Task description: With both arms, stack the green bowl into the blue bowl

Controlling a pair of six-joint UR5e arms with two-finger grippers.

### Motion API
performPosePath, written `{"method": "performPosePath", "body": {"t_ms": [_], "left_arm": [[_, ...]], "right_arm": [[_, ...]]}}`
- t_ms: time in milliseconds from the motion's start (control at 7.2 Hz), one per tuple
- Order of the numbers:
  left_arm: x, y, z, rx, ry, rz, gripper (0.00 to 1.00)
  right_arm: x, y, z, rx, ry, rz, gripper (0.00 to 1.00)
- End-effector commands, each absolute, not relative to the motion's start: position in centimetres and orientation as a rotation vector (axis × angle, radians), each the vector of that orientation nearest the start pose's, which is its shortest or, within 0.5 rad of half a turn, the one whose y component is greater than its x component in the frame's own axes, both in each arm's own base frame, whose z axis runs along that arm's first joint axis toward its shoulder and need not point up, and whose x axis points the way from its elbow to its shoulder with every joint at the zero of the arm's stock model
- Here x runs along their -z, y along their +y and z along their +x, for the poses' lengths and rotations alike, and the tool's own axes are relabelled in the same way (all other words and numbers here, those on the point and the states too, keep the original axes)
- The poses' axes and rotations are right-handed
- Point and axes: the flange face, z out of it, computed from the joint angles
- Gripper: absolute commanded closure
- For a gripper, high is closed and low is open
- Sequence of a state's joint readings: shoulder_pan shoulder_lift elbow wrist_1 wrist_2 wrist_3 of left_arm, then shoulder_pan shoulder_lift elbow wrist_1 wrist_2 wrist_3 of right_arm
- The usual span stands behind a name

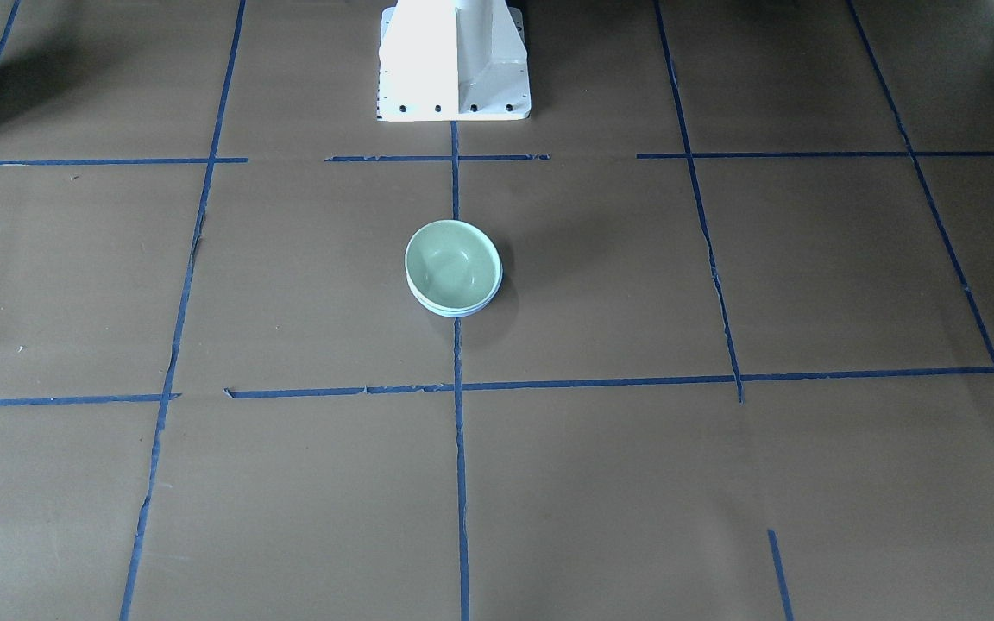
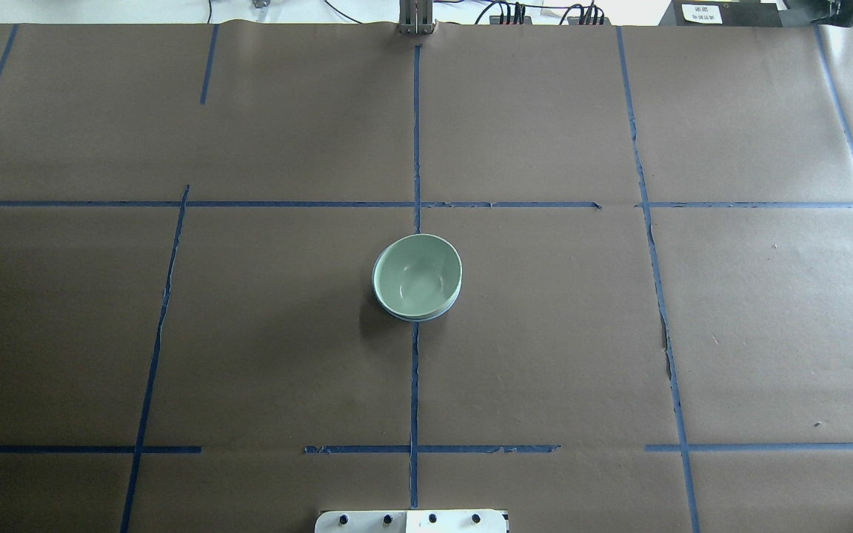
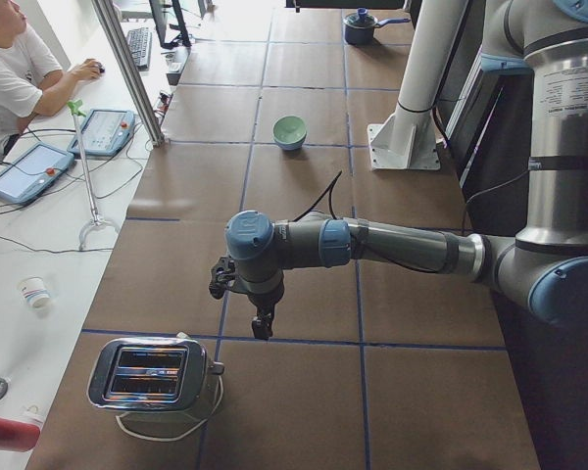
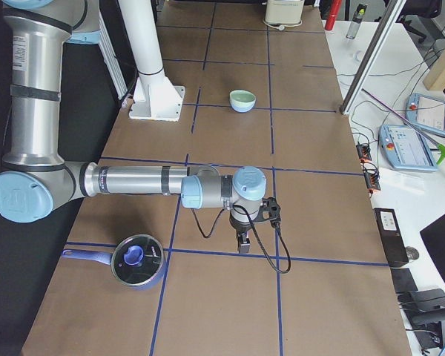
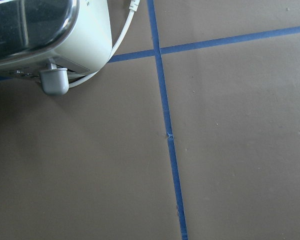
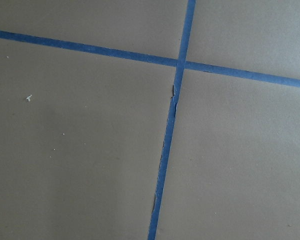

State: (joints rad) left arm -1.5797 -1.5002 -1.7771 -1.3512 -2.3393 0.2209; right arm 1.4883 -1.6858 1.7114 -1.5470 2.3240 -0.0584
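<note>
The green bowl (image 1: 452,263) sits nested inside the blue bowl (image 1: 452,311) at the table's middle, on the centre tape line. Only the blue bowl's rim (image 2: 417,317) shows under the green bowl (image 2: 417,275) in the overhead view. No arm is near the bowls. My left gripper (image 3: 263,328) hangs over the table's left end near a toaster, far from the stacked bowls (image 3: 290,130). My right gripper (image 4: 242,245) hangs over the right end, far from the bowls (image 4: 242,99). I cannot tell whether either gripper is open or shut. The right wrist view shows only paper and tape.
A chrome toaster (image 3: 152,377) with a white cord stands at the left end and also shows in the left wrist view (image 5: 35,30). A blue lidded pot (image 4: 137,262) stands at the right end. The white pedestal (image 1: 454,60) stands behind the bowls. An operator (image 3: 10,69) sits across the table.
</note>
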Motion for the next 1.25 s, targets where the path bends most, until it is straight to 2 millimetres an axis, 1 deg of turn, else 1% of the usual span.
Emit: {"method": "performPosePath", "body": {"t_ms": [0,833,1111], "left_arm": [[-61.27,-45.15,-6.75,-0.171,0.773,0.009,0.0],[-61.31,-45.13,-6.76,-0.17,0.772,0.006,0.0],[-61.22,-45.13,-6.75,-0.17,0.773,0.008,0.0]], "right_arm": [[-64.19,-45.04,2.79,0.151,-0.756,0.038,0.0],[-64.1,-45.06,2.5,0.157,-0.758,0.037,0.0],[-63.78,-45.06,2.34,0.157,-0.781,0.04,0.0]]}}
